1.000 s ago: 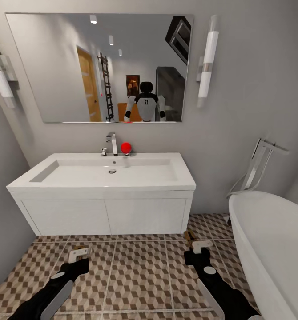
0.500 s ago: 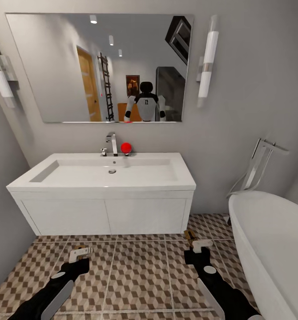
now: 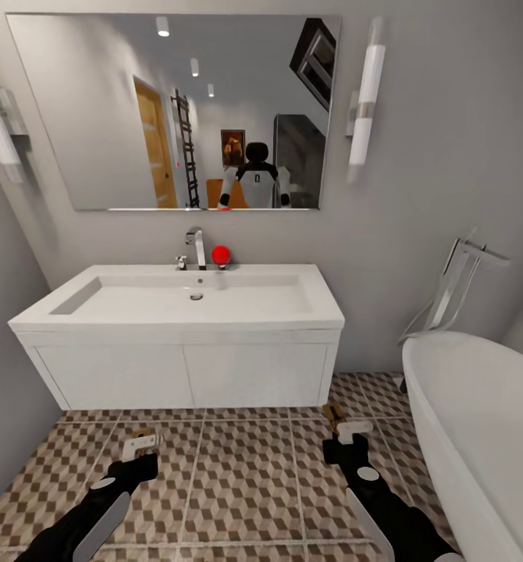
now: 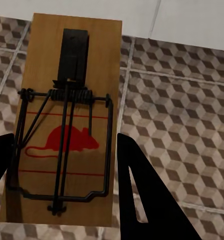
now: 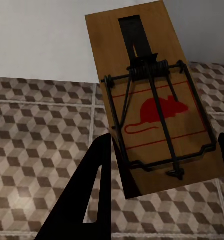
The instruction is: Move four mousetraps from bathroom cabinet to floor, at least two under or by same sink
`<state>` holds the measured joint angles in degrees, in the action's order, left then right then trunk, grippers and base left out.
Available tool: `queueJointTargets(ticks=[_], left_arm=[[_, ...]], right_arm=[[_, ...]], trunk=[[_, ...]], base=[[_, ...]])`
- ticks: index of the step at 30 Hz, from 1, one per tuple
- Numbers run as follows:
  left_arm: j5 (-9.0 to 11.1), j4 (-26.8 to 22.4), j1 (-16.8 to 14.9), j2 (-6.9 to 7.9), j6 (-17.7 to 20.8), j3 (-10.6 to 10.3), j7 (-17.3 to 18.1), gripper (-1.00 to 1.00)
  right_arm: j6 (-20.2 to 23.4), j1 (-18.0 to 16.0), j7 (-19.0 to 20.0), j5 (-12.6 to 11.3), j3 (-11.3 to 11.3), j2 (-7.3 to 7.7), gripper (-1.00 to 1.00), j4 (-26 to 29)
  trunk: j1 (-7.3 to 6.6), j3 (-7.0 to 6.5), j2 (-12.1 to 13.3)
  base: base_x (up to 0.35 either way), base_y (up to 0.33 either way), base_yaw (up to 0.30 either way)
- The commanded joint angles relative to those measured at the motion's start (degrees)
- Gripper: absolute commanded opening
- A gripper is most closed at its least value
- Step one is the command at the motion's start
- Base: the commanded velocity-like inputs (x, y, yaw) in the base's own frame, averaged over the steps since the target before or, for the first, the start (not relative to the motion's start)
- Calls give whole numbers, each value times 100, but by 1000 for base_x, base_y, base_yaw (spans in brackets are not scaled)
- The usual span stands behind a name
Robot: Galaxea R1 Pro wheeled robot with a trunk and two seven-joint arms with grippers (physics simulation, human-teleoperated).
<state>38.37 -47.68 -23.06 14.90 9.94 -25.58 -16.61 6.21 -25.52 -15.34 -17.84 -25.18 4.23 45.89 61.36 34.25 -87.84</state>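
Left gripper [image 3: 142, 443]: the fingers are clamped on a mousetrap [image 4: 66, 125], one finger at each long edge of the board. It hangs low over the bathroom floor [image 3: 238, 476], in front of the left half of the sink [image 3: 179, 312] unit.

Right gripper [image 3: 346, 429]: the fingers grip a second mousetrap [image 5: 154, 100] in the same way, in front of the unit's right corner, with the bathtub [image 3: 480, 421] near on the right.

Step in hand, as judged: set both traps on the tiles beside the sink.
- Lower each arm until the board lies flat on a tile; then part the fingers.
- Keep both boards close to the unit's front so each counts as next to the sink.
- Keep the right arm clear of the bathtub wall.
- Withdraw straight up to avoid dragging a board.

Containers: the basin holds nothing visible; a red object [image 3: 221, 254] stands on its rear edge beside the tap [image 3: 197, 248]. The unit's fronts are closed.
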Motion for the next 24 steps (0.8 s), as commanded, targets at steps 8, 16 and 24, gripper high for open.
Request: queueJointTargets(ticks=[8, 16, 24], left_arm=[[21, -13, -6, 4, 18, -43, -62, -100], [21, -7, -6, 4, 19, -148, -62, -100], [21, -5, -6, -4, 19, -149, -62, -100]], right_arm=[[28, -5, -48, -52, -39, 11, -100, 15], [29, -6, -48, -52, -44, 8, -100, 34], [29, -6, -48, -52, -40, 8, -100, 51]], trunk=[[176, 213, -326], [352, 389, -647], [528, 533, -968]], base=[[0, 0, 0], [0, 0, 0], [0, 0, 0]])
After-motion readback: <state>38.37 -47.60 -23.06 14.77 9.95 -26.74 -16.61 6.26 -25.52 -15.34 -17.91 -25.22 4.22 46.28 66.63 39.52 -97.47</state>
